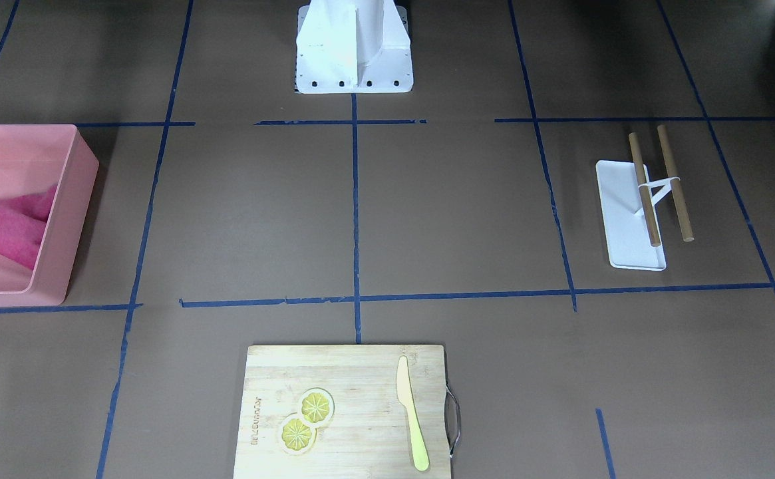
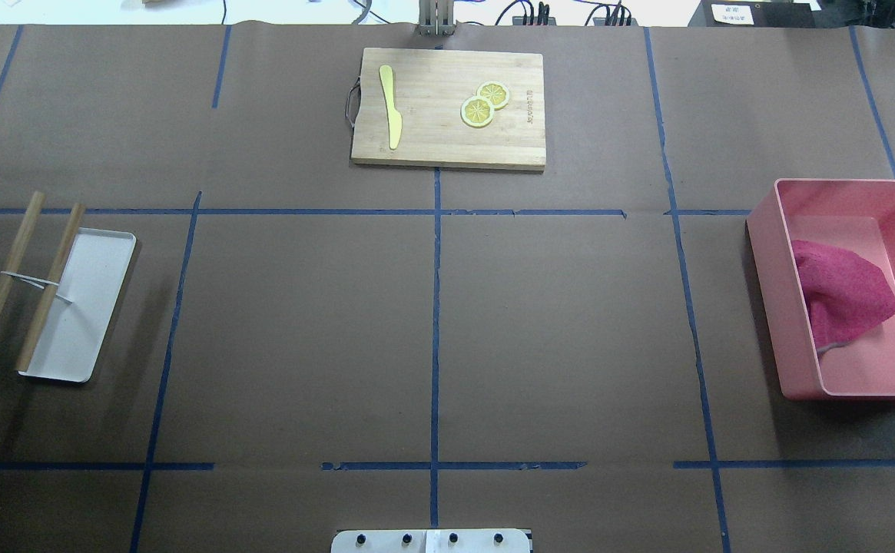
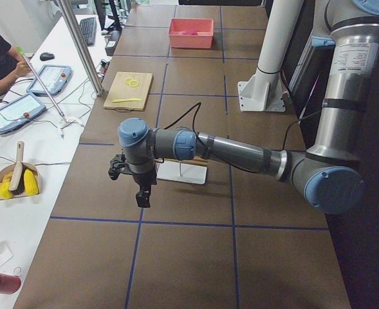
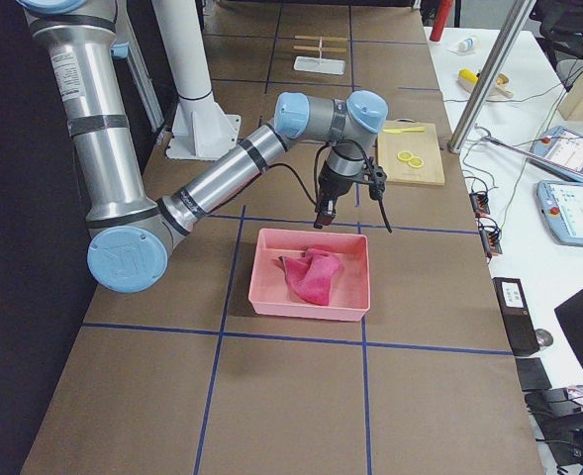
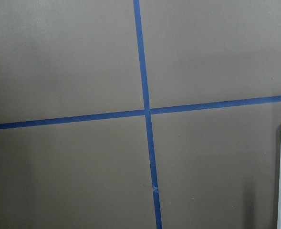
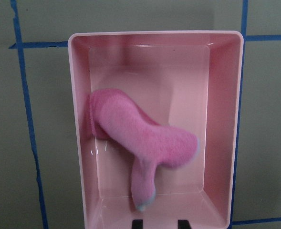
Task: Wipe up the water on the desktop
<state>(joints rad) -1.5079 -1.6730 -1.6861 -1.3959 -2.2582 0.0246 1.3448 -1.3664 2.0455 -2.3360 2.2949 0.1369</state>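
The desktop (image 2: pixel 301 330) is a dark-brown surface crossed by blue tape lines; I see no water on it. A pink cloth (image 2: pixel 839 296) lies crumpled in a pink bin (image 2: pixel 770 307) at the right end. My right gripper (image 6: pixel 160 224) hangs above the bin's near edge, open and empty, and it also shows in the exterior right view (image 4: pixel 321 218). My left gripper (image 3: pixel 141 193) hovers over bare desktop near the white tray; I cannot tell whether it is open or shut. The left wrist view shows a tape crossing (image 5: pixel 146 112) and the edge of the white tray.
A wooden cutting board (image 2: pixel 432 130) with two lemon slices (image 2: pixel 484 104) and a yellow knife (image 2: pixel 390 104) lies at the far middle edge. A white tray (image 2: pixel 86 307) carrying two wooden rods (image 2: pixel 48 288) sits at the left end. The robot's base plate (image 2: pixel 432 541) is at the near edge.
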